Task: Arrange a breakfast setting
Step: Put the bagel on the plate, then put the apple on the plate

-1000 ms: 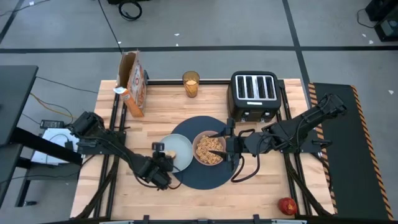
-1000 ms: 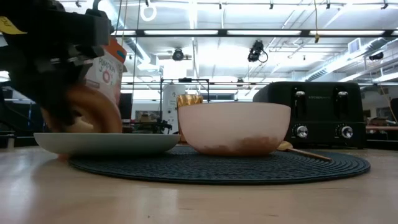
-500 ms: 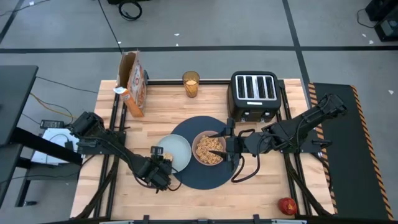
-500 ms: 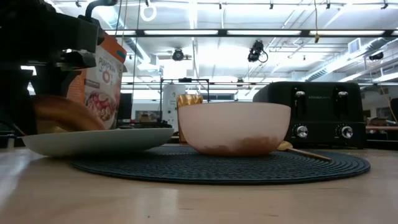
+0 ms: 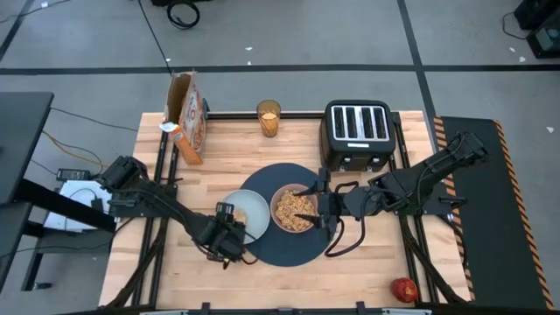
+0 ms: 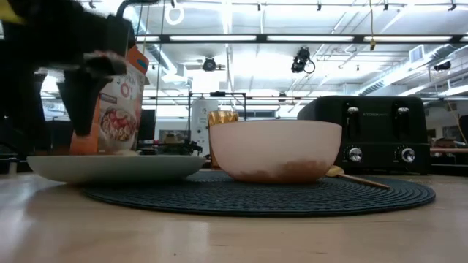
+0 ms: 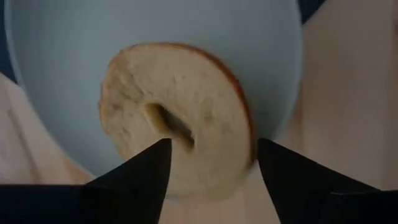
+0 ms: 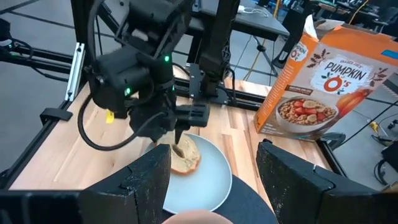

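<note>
A round slice of toast with a hole in its middle (image 7: 177, 118) lies flat on the pale blue-green plate (image 5: 252, 210), near the plate's left rim. The plate overlaps the left edge of the dark-blue mat (image 5: 289, 245). My left gripper (image 7: 212, 146) is open just above the toast, one finger on either side of it and clear of it; the right wrist view (image 8: 180, 138) also shows it pointing down. The pinkish bowl (image 5: 295, 210), full of cereal, stands mid-mat. The gold spoon (image 6: 349, 175) lies beside the bowl. My right gripper (image 5: 322, 208) is open high above the bowl.
The amber juice glass (image 5: 269, 118) and the black toaster (image 5: 357, 133) stand at the far edge. The cereal box (image 5: 188, 118) stands at the far left. The red apple (image 5: 403, 289) lies at the near right corner. There is bare wood near the front.
My left gripper has laid the toast down on the plate. The toast stood on edge in the fingers, then tipped over, and now lies flat. The gripper has let go of it.
</note>
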{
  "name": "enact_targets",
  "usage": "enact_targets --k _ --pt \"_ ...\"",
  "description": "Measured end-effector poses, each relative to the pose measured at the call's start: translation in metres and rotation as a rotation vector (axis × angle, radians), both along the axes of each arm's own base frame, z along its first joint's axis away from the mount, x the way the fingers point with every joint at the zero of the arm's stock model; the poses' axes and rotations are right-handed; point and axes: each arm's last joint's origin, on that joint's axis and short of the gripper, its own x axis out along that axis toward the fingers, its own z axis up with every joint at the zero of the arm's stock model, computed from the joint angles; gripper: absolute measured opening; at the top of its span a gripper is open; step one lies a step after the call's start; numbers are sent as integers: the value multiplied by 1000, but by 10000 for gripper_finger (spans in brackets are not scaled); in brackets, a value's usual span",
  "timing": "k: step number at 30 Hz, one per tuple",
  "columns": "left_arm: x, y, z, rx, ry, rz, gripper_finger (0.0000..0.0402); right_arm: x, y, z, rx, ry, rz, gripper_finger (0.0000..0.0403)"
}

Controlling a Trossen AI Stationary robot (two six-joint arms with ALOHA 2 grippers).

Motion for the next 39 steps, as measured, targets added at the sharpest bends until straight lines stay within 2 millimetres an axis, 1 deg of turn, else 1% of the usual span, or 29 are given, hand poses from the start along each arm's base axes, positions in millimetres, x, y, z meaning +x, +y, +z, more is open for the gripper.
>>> enact_targets --k 3,6,9,12,15,17,19,20,21,23,25,26,28,31,34,35,37,39 --pt "2 -4 17 1 32 -10 259 0 0 -1 2 11 6 243" --pt "4 -5 34 8 46 -7 265 -1 0 -4 -4 38 4 243" --pt "9 -1 44 30 -39 53 263 -4 -2 -9 16 97 -17 243" --pt "19 8 40 30 -129 129 258 -11 -1 -19 70 197 -61 243" --pt "27 20 24 15 -201 181 254 -24 2 -31 151 324 -134 243" --pt "26 31 12 13 -168 215 254 -35 4 -37 221 430 -187 243" --pt "17 44 5 48 -79 268 254 -49 7 -39 293 546 -247 243" --pt "10 50 8 74 -40 299 254 -55 9 -40 328 597 -274 243" --pt "2 55 15 102 -21 331 254 -62 10 -43 350 660 -300 243" --pt "-12 63 31 124 -36 394 254 -75 13 -47 372 780 -337 244" --pt "-29 68 42 84 -69 451 254 -83 18 -52 411 865 -353 250" --pt "-36 71 45 49 -91 473 254 -87 22 -55 434 909 -352 256" --pt "-53 74 44 -24 -128 520 254 -92 30 -62 486 982 -345 270" --pt "-79 82 30 -59 -135 598 254 -99 43 -69 565 1065 -309 295" --pt "-98 86 13 -63 -157 654 254 -102 51 -71 646 1157 -309 313" --pt "-102 87 5 -65 -169 663 254 -102 52 -71 668 1178 -325 316" --pt "-102 86 -9 -107 -217 661 254 -102 60 -74 684 1211 -346 317" --pt "-99 85 -20 -150 -263 648 254 -101 75 -80 688 1265 -351 315"
